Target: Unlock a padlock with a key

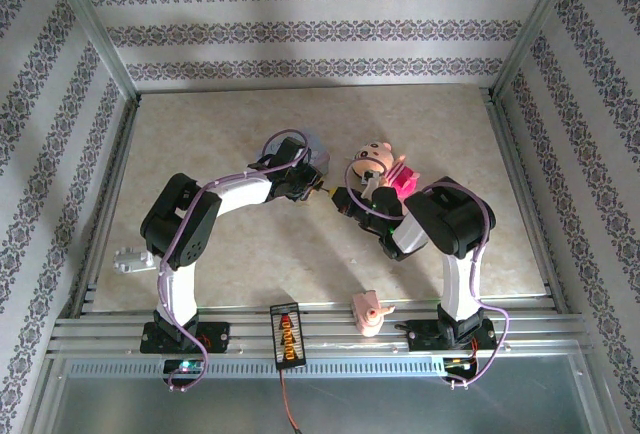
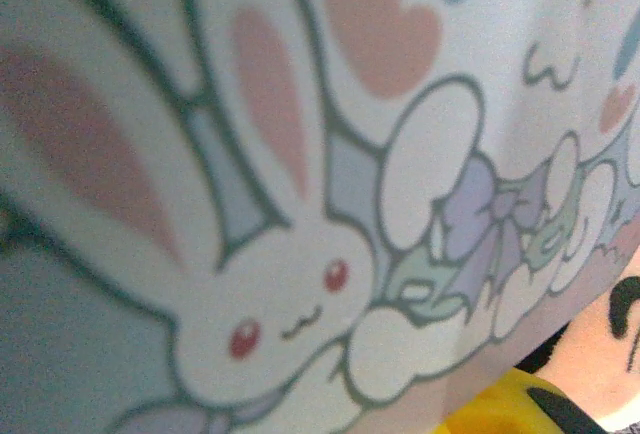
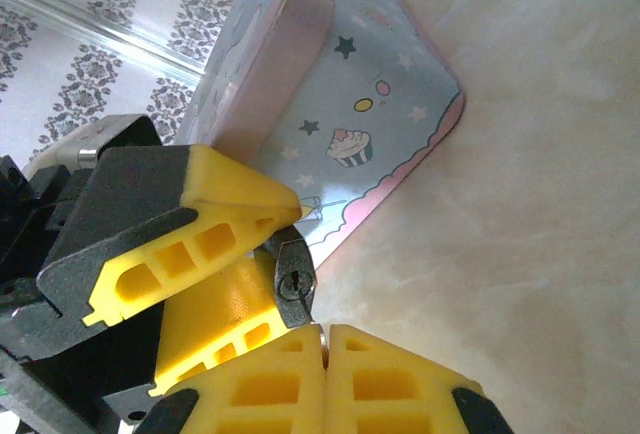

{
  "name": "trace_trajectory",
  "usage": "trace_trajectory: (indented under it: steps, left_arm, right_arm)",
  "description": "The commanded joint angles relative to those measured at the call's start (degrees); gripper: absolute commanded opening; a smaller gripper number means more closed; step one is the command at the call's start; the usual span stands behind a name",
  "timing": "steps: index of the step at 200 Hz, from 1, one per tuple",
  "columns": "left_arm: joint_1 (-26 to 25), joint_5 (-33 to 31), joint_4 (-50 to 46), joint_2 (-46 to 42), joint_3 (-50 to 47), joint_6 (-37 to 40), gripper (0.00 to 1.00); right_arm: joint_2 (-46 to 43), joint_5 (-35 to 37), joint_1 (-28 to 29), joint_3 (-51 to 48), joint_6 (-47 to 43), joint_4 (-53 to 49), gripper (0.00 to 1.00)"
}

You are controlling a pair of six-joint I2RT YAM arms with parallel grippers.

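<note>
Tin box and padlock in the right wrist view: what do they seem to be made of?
The tin box: probably thin painted metal, smooth with soft sheen and printed cartoons. The padlock: face looks like bare silvery metal, glinting around the keyhole.

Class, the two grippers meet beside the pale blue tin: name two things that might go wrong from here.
The small dark padlock with its silvery keyhole face sits pinched at the very tips of the left gripper; a push from the shut right gripper may twist it loose. The pale blue rectangular tin sits close behind, so either arm might bump it.
</note>
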Motion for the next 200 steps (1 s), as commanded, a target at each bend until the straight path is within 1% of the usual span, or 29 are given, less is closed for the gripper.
trace_trajectory:
  steps: [1,85,124,200]
  left_arm:
    - [-1.4,8.1,1.5,-0.8,-1.5,-5.4,0.0]
    - [-1.3,7.8,5.0,-1.1,-3.0,-10.2,0.0]
    - [-1.3,7.2,6.7,-0.7,-3.1,-11.9,0.0]
    - [-1.3,6.9,7.5,0.1,-2.8,-12.8,0.0]
  right_arm:
    - [-2.3,2.1,0.8,-0.1,0.9,4.1,0.0]
    - [-6.2,6.5,0.7,-2.4,-0.1,4.1,0.0]
    - [-5.9,7.9,0.6,-2.8,0.4,4.1,0.0]
    - [-4.5,7.6,1.3,-2.1,0.8,4.1,0.0]
